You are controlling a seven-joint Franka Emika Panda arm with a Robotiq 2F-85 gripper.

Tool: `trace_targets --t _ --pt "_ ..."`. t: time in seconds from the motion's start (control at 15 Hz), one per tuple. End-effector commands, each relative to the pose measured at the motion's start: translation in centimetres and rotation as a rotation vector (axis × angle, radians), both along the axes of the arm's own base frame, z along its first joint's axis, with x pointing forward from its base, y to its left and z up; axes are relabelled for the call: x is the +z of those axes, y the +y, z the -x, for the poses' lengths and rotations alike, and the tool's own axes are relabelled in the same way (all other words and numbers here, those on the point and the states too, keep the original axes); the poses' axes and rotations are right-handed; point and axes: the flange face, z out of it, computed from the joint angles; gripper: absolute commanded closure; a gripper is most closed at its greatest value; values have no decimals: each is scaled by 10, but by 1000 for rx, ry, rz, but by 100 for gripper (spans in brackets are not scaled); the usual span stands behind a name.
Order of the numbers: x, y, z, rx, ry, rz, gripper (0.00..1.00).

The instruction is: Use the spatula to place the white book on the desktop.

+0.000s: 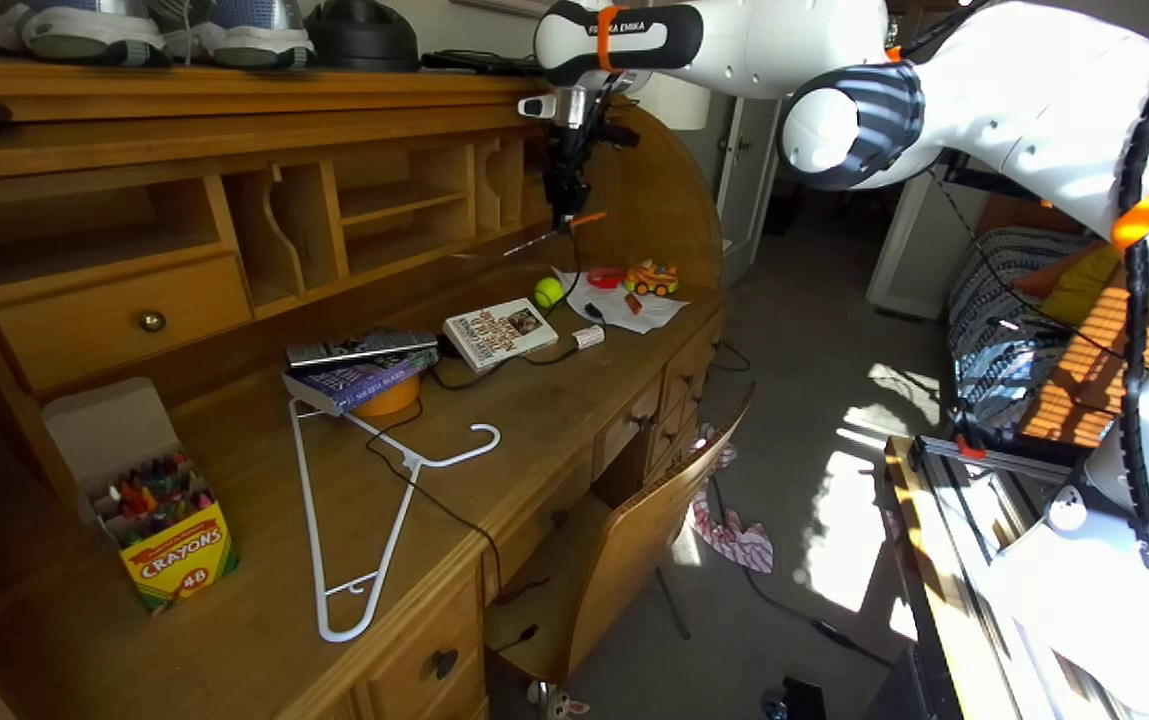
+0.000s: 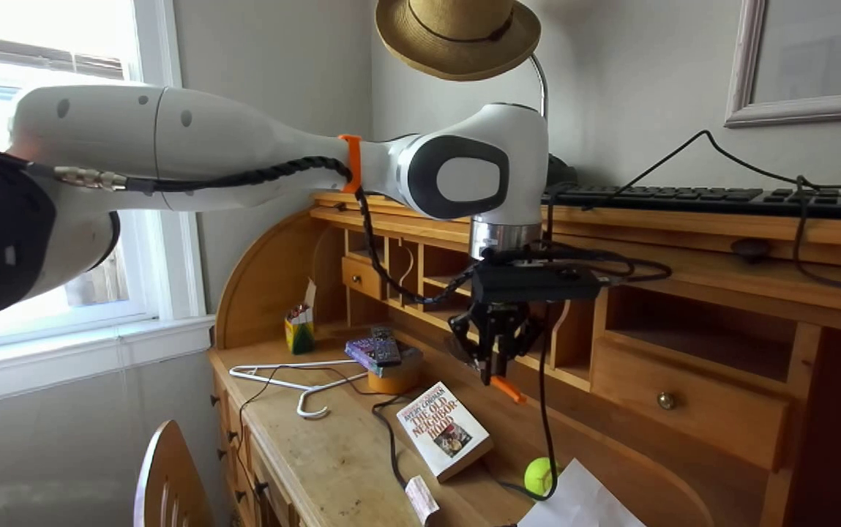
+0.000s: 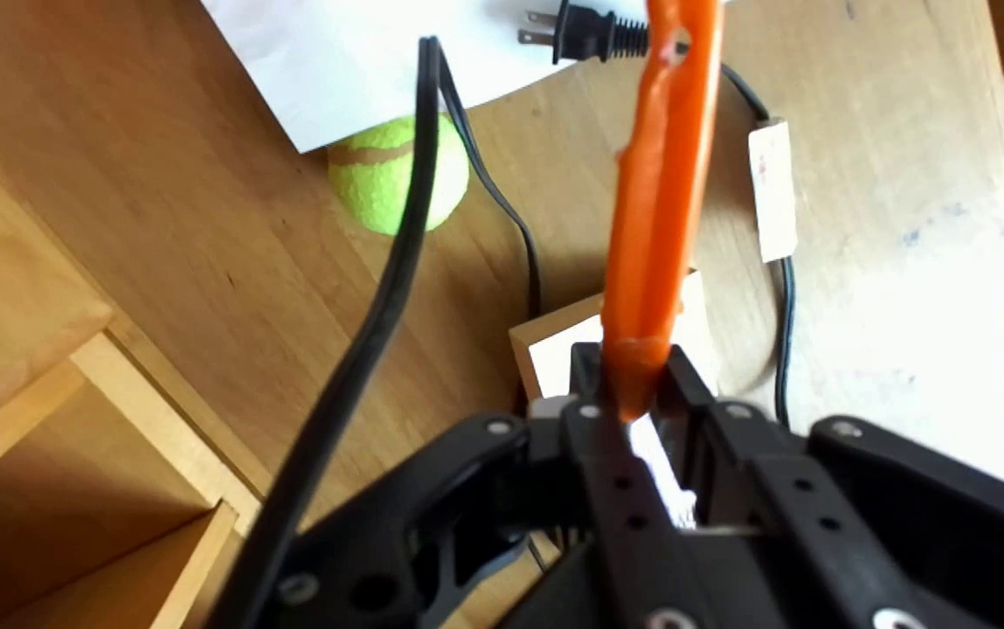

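The white book (image 1: 501, 335) lies cover up on the brown wooden desktop (image 1: 534, 430). It also shows in an exterior view (image 2: 443, 432), and in the wrist view (image 3: 558, 354) it is partly hidden behind the jaws. My gripper (image 1: 564, 222) is shut on the spatula (image 1: 589, 218) by its orange handle. It holds the spatula in the air above the desktop, well above the book. In the wrist view the handle (image 3: 663, 192) points away from the jaws (image 3: 633, 376). A thin blade extends from the other side, towards the cubby shelves.
A tennis ball (image 1: 548, 292) and white paper (image 1: 649, 318) lie beside the book. A purple book with a remote control on top rests on an orange bowl (image 1: 392, 400). A white hanger (image 1: 414, 460) and a crayon box (image 1: 179, 550) stand farther along. A black cord (image 2: 543, 410) hangs by the gripper.
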Motion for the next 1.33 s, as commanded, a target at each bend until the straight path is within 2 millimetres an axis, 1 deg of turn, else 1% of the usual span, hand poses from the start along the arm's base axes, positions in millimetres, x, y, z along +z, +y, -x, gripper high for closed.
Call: trace_targets --t 0.0,0.2,0.4,0.47,0.6,0.87,1.13,1.27 --pt "-11 4 -4 -182 -14 -62 95" --pt "-18 0 -4 -309 -22 -68 95" --pt "-27 -5 -1 -396 -6 -71 95" --pt "-33 -6 0 -421 0 -79 95" --pt "-51 -7 1 -470 15 -90 95" --pt "-85 -10 1 -518 16 -90 95" --pt "-109 -17 -6 -606 -57 -53 95" --pt "-116 -19 -10 -648 -95 -32 95"
